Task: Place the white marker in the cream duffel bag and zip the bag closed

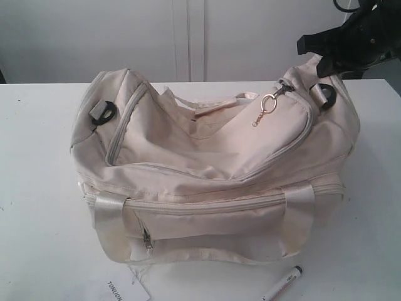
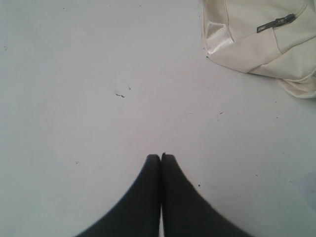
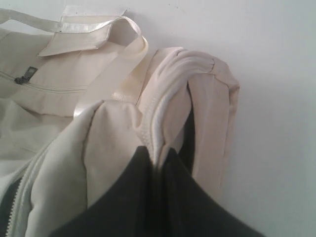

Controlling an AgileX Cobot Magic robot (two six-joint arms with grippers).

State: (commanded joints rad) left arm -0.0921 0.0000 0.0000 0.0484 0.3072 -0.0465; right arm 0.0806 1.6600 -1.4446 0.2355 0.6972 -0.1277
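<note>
Our right pincer (image 3: 157, 154) clamps a fold of the cream duffel bag (image 1: 213, 157); our left pincer (image 2: 160, 157) is closed, empty. The white marker (image 1: 283, 283) lies on the counter (image 1: 37, 188), well apart from the right pincer; bagging and zipping remain.

There's the cream duffel bag (image 1: 207, 169), slumped and soft, shiny handles draped down its front, right end bunched upward; the slim white marker (image 1: 283, 283), dark-capped, lies tilted just beside its front right corner, outside it

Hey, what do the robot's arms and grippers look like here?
The left gripper and the right gripper have plain matte black jaws, broad at the base and tapering to narrow tips, with no markings visible. The right arm is black and blocky, with a thin dark cable looping above it.
</note>
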